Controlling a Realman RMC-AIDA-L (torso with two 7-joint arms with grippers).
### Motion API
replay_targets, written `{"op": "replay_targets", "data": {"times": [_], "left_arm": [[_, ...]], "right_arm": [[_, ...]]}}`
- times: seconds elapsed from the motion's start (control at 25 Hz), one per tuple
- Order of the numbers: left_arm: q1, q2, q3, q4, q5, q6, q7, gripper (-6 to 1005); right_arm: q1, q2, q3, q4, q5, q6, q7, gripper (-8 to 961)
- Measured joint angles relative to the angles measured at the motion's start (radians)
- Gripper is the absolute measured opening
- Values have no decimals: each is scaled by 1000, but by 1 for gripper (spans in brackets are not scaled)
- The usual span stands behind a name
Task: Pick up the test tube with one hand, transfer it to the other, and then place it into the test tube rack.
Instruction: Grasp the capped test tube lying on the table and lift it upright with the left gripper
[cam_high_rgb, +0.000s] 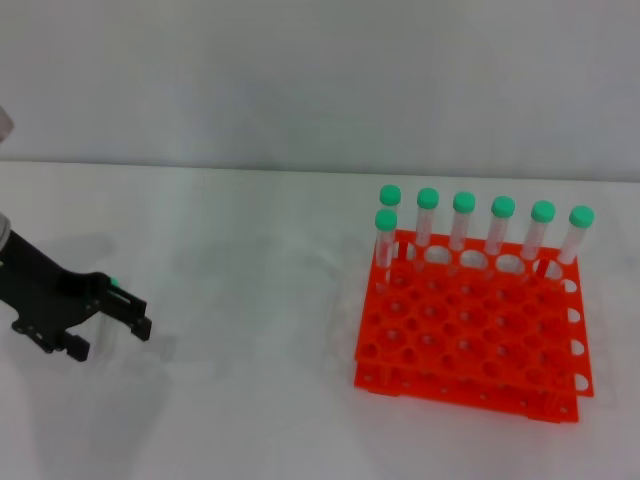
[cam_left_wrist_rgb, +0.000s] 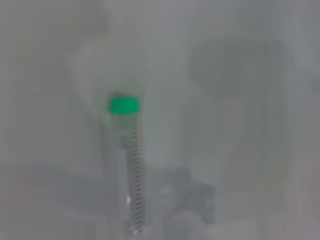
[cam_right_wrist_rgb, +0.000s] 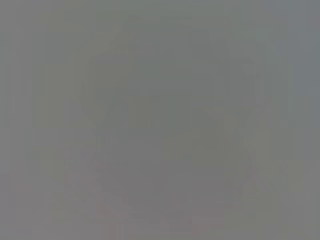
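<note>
The test tube (cam_left_wrist_rgb: 125, 150) is a clear tube with a green cap, seen lengthwise against the white table in the left wrist view. In the head view only its green cap (cam_high_rgb: 113, 283) peeks out at the far edge of my left gripper (cam_high_rgb: 110, 338). That black gripper sits low over the table at the left with its fingers spread apart. I cannot tell whether they touch the tube. The orange test tube rack (cam_high_rgb: 470, 340) stands at the right, far from the gripper. My right gripper is out of view; its wrist view shows only plain grey.
Several green-capped tubes (cam_high_rgb: 463, 225) stand upright along the rack's back row, and one more (cam_high_rgb: 385, 240) stands just in front at the row's left end. The white table (cam_high_rgb: 250, 300) stretches between the gripper and the rack. A pale wall runs behind.
</note>
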Motion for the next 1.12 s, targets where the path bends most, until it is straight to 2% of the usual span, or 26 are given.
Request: {"op": "replay_targets", "data": {"times": [0.36, 0.64, 1.12], "left_arm": [[3, -7, 0, 9, 86, -82, -30, 812], [7, -20, 0, 74, 158, -169, -63, 807], [11, -14, 0, 85, 167, -263, -68, 798]], "right_arm": [[2, 1, -6, 9, -6, 1, -1, 696], [-3, 2, -8, 12, -8, 8, -2, 696], [-3, 2, -2, 12, -4, 26, -4, 696]]}}
